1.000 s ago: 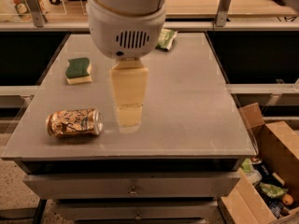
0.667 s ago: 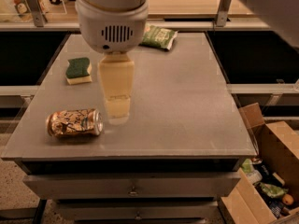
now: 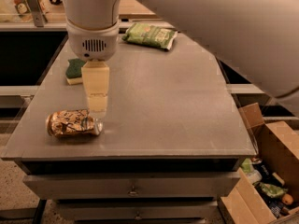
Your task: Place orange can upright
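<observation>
Grey metal table (image 3: 177,101) with drawers beneath forms the work surface; a green-and-yellow sponge (image 3: 74,71) sits near its far left edge, a green snack bag (image 3: 149,35) lies at the far edge, and an open cardboard box (image 3: 273,171) stands on the floor at the right of the view. The orange can (image 3: 74,123) lies on its side near the front left corner of the table. Its long axis runs roughly parallel to the front edge, and one silver end faces the right of the view. The gripper (image 3: 97,113) hangs pointing downward from the wrist housing, with its tip just behind and above that silver end. Most of the can body therefore extends to the left of the view from the gripper. The gripper holds nothing, and the can rests free on the surface. Whether the gripper is open or closed cannot be determined from this view. Judgement: the gripper is aligned with the can's end rather than its midpoint, so a grasp across the body calls for a shift along the can's axis toward the left of the view, followed by descent.
</observation>
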Robot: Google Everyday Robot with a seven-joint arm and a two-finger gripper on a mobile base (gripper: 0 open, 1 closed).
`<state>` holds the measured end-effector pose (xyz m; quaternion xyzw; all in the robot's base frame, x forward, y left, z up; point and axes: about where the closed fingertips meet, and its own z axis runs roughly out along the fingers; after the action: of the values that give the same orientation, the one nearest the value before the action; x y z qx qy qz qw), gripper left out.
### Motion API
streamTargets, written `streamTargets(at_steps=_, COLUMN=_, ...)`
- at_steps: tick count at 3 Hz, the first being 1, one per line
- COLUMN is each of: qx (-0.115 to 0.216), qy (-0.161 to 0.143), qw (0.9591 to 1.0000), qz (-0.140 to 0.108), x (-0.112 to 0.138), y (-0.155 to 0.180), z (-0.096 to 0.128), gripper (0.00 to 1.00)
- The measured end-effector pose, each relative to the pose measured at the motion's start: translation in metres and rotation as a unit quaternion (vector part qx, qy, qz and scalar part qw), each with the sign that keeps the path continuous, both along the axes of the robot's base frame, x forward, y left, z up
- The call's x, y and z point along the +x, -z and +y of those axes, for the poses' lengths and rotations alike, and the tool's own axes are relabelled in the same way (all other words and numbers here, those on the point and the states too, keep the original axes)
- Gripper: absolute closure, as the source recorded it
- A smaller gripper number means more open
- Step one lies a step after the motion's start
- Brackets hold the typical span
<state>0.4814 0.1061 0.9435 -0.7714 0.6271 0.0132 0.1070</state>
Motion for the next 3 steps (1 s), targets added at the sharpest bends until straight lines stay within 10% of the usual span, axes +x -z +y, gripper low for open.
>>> streamTargets(at_steps=3, qx=0.030, qy=0.031, qw=0.9975, qz=0.056, x=-0.001, y=0.063, z=0.058, gripper=0.00)
